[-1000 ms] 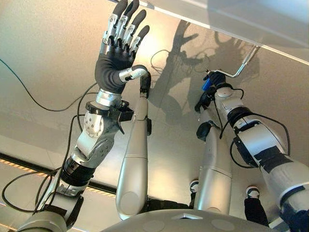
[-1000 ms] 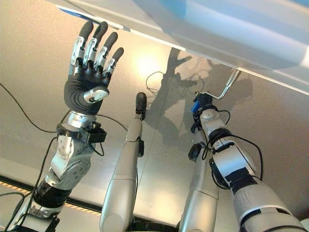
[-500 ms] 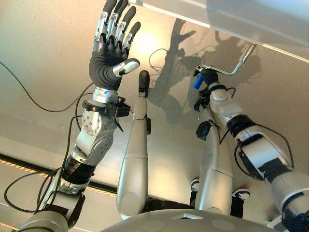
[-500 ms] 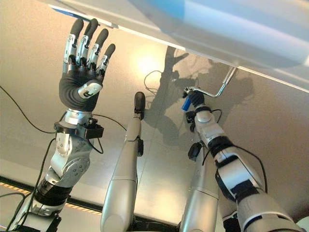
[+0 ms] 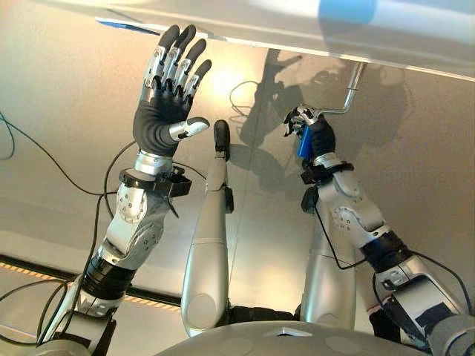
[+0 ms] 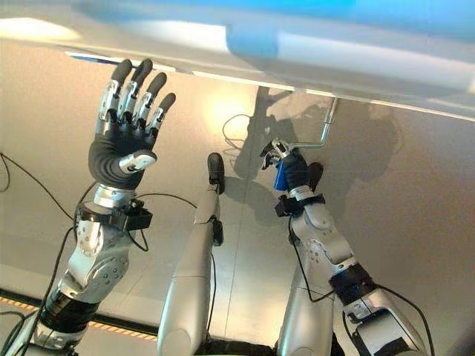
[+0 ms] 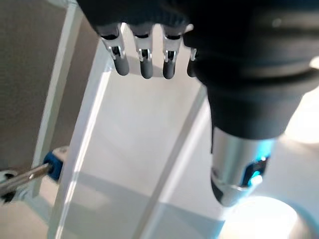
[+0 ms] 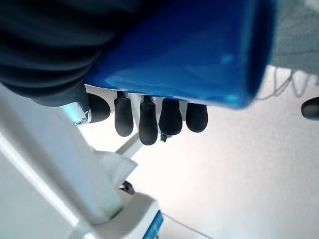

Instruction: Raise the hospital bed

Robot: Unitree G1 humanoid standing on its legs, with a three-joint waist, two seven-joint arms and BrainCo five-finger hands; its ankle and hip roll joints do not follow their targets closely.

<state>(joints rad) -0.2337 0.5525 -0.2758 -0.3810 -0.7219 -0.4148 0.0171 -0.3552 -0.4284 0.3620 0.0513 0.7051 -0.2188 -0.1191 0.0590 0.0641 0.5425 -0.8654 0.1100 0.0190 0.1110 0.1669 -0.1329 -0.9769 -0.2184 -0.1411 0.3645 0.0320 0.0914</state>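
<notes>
Blue grip of the crank (image 5: 303,141) sits inside the right hand (image 5: 310,132), fingers curled round it; the right wrist view confirms it, blue handle (image 8: 189,50) lying across the palm with dark fingertips (image 8: 149,119) wrapped past it. The metal crank arm (image 5: 349,93) bends up from the grip to the underside of the bed (image 5: 297,30), which spans the top of both eye views. Judgement: the grip is held this way so the wrist can swing the offset arm round its shaft, which should lift the bed.

Left hand (image 5: 167,104) is raised apart from the crank, fingers straight and spread, holding nothing; likely idle or kept clear of the swing.

Floor (image 5: 59,89): smooth pale grey, glossy, a bright light patch near centre. A dark strip (image 5: 44,263) runs low across it.
</notes>
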